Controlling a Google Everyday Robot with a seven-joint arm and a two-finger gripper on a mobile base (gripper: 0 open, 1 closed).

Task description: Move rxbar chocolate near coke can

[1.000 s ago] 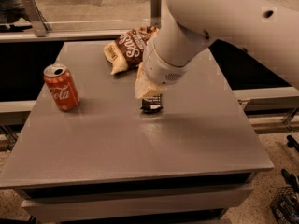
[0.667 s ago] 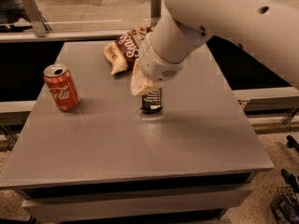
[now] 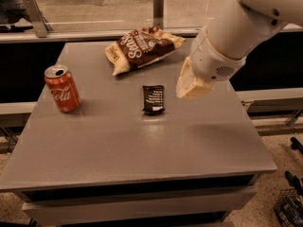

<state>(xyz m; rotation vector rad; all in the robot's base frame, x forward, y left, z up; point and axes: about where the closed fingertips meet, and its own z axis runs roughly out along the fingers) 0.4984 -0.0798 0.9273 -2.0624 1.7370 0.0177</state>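
The rxbar chocolate (image 3: 153, 99) is a small flat black wrapper with white print, lying flat near the middle of the grey table (image 3: 142, 150). The coke can (image 3: 62, 89) stands upright at the table's left side, well apart from the bar. My gripper (image 3: 190, 83), cream-coloured at the end of the white arm, hangs above the table just to the right of the bar and does not touch it. Nothing shows in the gripper.
A brown chip bag (image 3: 142, 48) lies at the back of the table, behind the bar. A metal rail (image 3: 94, 34) runs behind the table's far edge. A dark wire basket (image 3: 289, 207) sits on the floor at the lower right.
My gripper was right over the bar, not touching or holding it. It has now moved off to the right and up, and the bar lies flat and uncovered on the table.
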